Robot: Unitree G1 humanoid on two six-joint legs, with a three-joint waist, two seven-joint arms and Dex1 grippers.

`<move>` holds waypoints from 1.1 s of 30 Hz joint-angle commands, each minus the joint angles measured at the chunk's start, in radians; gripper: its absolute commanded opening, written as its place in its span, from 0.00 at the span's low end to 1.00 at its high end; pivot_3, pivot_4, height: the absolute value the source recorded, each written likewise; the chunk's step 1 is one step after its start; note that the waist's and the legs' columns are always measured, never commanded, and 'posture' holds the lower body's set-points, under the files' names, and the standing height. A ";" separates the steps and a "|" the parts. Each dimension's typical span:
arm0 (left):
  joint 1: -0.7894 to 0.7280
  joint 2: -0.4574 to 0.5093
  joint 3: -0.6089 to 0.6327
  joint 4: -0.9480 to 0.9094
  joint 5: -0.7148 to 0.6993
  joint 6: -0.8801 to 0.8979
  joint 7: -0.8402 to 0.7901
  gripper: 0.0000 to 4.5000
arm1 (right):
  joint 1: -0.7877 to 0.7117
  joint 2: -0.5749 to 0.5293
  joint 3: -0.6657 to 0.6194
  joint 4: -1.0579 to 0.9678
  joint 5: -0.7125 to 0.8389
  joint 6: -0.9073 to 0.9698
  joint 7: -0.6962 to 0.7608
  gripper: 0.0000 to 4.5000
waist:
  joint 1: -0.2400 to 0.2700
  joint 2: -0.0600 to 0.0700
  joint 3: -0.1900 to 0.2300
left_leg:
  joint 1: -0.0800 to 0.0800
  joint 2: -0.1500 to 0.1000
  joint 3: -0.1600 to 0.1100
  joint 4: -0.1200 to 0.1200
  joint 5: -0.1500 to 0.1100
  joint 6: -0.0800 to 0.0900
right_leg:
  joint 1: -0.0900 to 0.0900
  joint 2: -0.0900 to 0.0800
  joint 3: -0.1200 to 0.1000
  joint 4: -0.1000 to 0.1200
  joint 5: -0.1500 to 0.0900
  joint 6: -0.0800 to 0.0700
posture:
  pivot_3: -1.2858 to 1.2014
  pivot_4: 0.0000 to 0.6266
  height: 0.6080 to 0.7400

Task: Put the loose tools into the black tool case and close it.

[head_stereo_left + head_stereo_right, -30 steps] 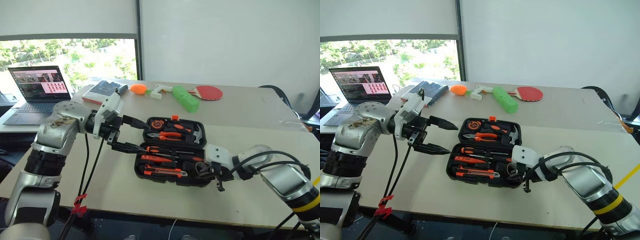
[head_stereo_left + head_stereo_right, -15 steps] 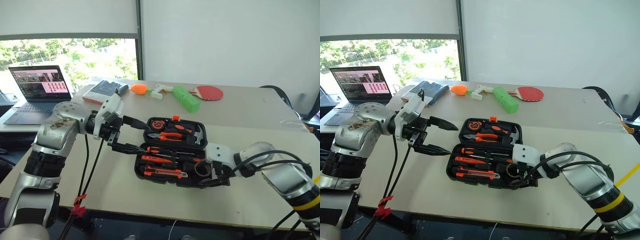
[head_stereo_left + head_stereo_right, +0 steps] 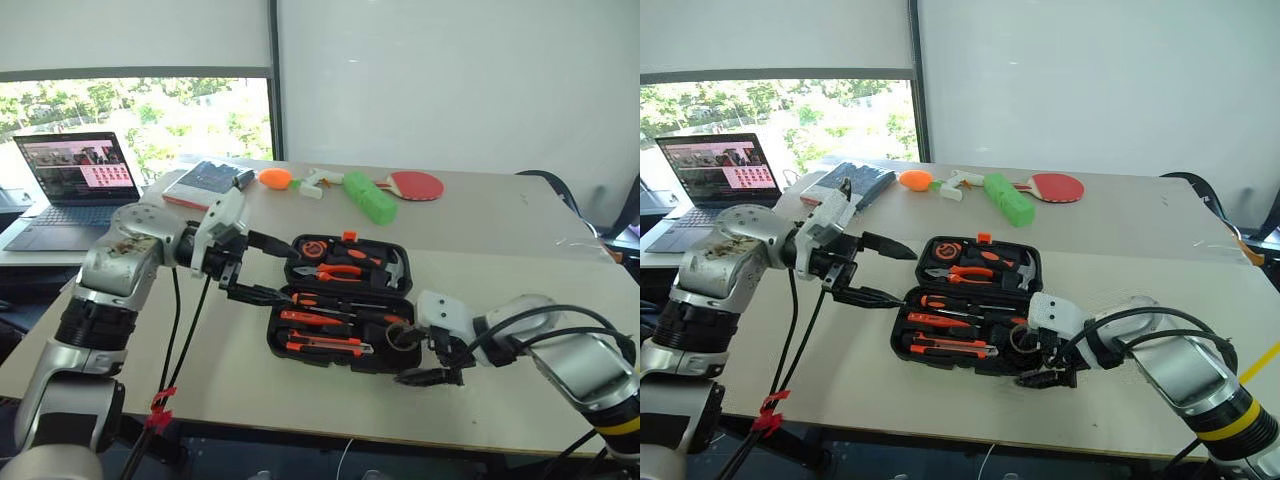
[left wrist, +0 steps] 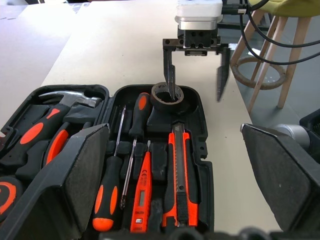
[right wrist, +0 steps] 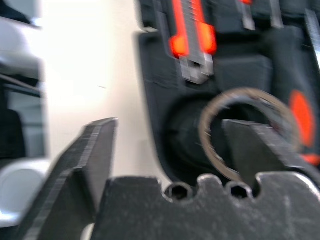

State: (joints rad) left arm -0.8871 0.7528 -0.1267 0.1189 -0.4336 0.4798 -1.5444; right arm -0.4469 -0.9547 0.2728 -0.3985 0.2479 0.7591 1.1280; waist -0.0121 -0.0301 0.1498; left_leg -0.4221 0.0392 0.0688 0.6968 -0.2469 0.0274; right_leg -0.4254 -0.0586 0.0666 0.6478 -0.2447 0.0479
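Note:
The black tool case (image 3: 318, 358) lies open at the table's middle. Its slots hold two black-and-orange screwdrivers (image 4: 107, 195), a slim orange tester (image 4: 142, 192), a utility knife (image 4: 181, 175) and a round dark tape roll (image 4: 167, 97). My right gripper (image 4: 195, 96) is open at the case's near right corner. One finger (image 4: 170, 75) dips into the tape roll's ring, the other hangs outside the case wall. My left gripper (image 3: 286, 270) is open above the case's left edge, holding nothing.
A hammer (image 4: 60, 100) and pliers (image 3: 335, 270) fill the lid half. At the back stand a laptop (image 3: 75, 185), a dark book (image 3: 205, 180), a green foam block (image 3: 370, 197) and a red paddle (image 3: 415, 185). The table's front edge runs close below the case.
My right gripper, shut at the case's near right corner a second ago, has opened; one finger now sits in the tape roll's ring. The left arm has kept still.

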 commanded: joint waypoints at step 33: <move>-0.024 -0.004 0.011 -0.009 0.002 -0.032 0.004 1.00 | 0.038 -0.030 0.017 -0.019 -0.029 -0.026 -0.013 0.01 | 0.001 0.000 0.000 | 0.000 0.000 -0.001 0.000 0.000 0.000 | 0.001 0.000 0.000 0.000 0.000 0.000 | 0.52 0.24 0.97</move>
State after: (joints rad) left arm -0.8903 0.7460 -0.1281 0.1242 -0.4307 0.4613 -1.5417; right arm -0.4130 -0.9804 0.2915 -0.4199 0.2355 0.7436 1.1193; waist -0.0111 -0.0302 0.1498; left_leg -0.4221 0.0388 0.0679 0.6968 -0.2469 0.0274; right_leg -0.4250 -0.0589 0.0663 0.6474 -0.2447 0.0480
